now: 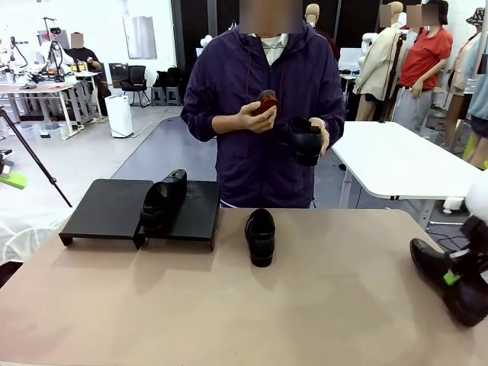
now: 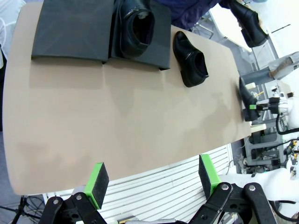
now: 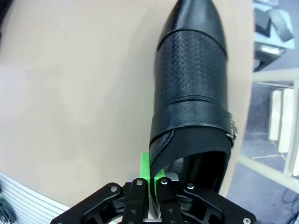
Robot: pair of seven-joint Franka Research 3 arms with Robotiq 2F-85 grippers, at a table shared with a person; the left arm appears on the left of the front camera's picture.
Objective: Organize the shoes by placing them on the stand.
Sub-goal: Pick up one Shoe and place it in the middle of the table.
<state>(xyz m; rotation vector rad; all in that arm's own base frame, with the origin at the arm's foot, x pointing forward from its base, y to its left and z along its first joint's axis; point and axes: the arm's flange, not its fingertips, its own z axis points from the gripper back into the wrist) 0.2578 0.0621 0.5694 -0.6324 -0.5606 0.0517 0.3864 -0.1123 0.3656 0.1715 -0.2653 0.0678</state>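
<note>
Right pincer [image 3: 152, 173]: clamped tight; its green pads pinch the side collar of one shoe and hold nothing else.
Held shoe [image 3: 191, 93]: well apart from the stand, at the counter edge farthest from it on your right. Whether its sole touches the counter, you cannot tell.
Held shoe, make: glossy black leather with a smooth tapered toe, a band of fine dotted embossing across the vamp, and a strap with a small metal buckle at the side.
Left pincer [image 2: 153, 173]: jaws spread wide and holding nothing; it hangs over the counter's near edge, well apart from the stand.
Counter [image 1: 229, 313]: tan, matte and smooth.
Loose shoe [image 1: 260, 236]: upright on the counter just beside the stand's right end, not touching it. Same black gloss, low heel.
Stand [image 1: 103, 210]: two flat matte-black panels, slightly slanted, on short legs.
Shoe on the stand [image 1: 162, 200]: lies along the seam between the two panels, upright on its sole.
Fourth shoe [image 1: 305, 139]: in the person's hand [image 1: 320, 137], beyond the stand's far right.
Brown-red object [image 1: 266, 102]: small, in the person's other hand.
Progress: you may count one shoe of four as placed; three are left, and the placed one looks to need straightening.
</note>
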